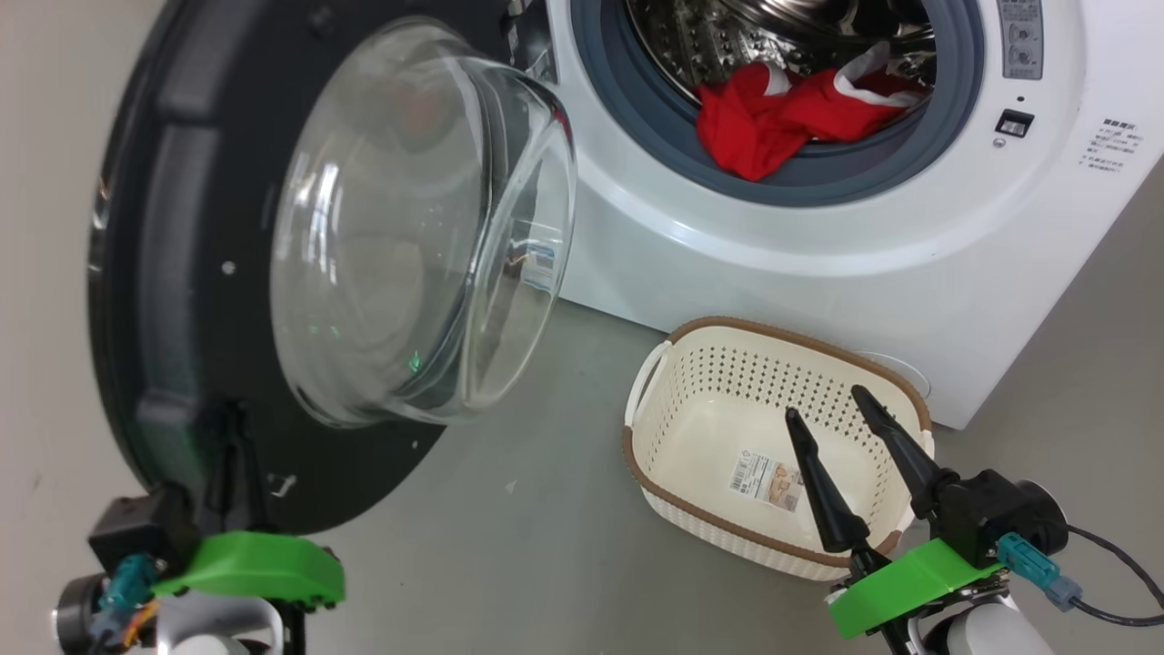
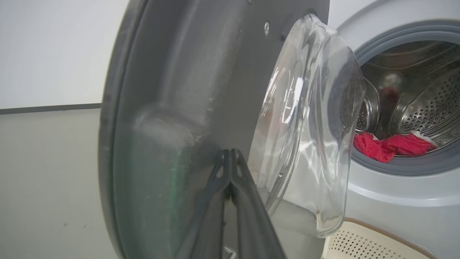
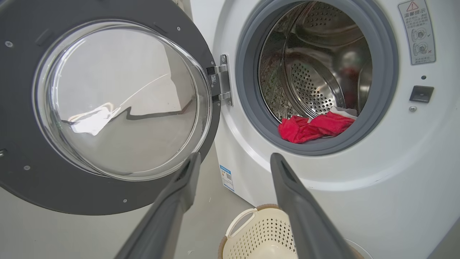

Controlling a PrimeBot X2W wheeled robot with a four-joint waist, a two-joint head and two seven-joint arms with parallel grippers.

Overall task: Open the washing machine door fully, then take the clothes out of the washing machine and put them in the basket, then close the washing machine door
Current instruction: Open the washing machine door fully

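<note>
The washing machine door (image 1: 173,273) stands swung wide to the left, its glass bowl bulging toward me. My left gripper (image 1: 232,428) is shut, its tips resting on the door's inner black frame (image 2: 201,72) beside the glass; the left gripper (image 2: 230,153) holds nothing. Red clothes (image 1: 773,114) lie at the drum's front lip in the white washing machine (image 1: 818,227). The cream basket (image 1: 727,373) sits on the floor before the machine, with only a paper label inside. My right gripper (image 1: 826,403) hangs open above it, and the right gripper (image 3: 235,158) points toward the clothes (image 3: 312,127).
Grey floor (image 1: 527,509) stretches between the open door and the basket. A pale wall runs behind the door at the left. A dark cable (image 1: 1118,564) trails from my right wrist. The machine's lower front bears a small blue sticker (image 3: 226,178).
</note>
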